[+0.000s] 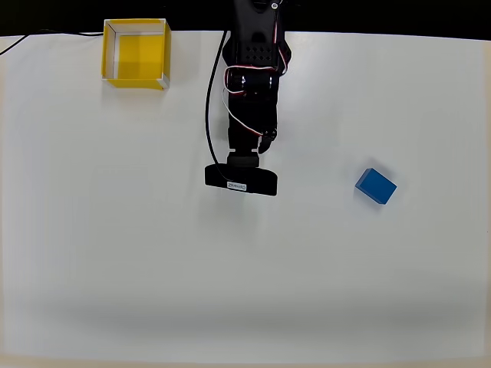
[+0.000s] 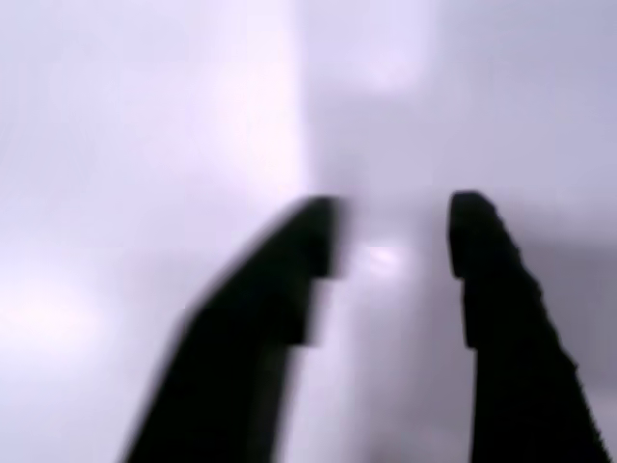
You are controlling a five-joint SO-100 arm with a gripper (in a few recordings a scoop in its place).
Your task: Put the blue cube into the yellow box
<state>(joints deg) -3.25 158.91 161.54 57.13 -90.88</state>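
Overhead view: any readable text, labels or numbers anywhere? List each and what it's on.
White sticker on the black camera bar at the arm's wrist: printed characters, too small to read.
Blue cube: no markings.
Yellow box: no markings.

Sitting on the bench [image 1: 245, 291] in the overhead view: yellow box [image 1: 136, 54] at the far left corner, blue cube [image 1: 376, 186] well apart at mid right, arm [image 1: 249, 100] reaching in between them from the far edge.
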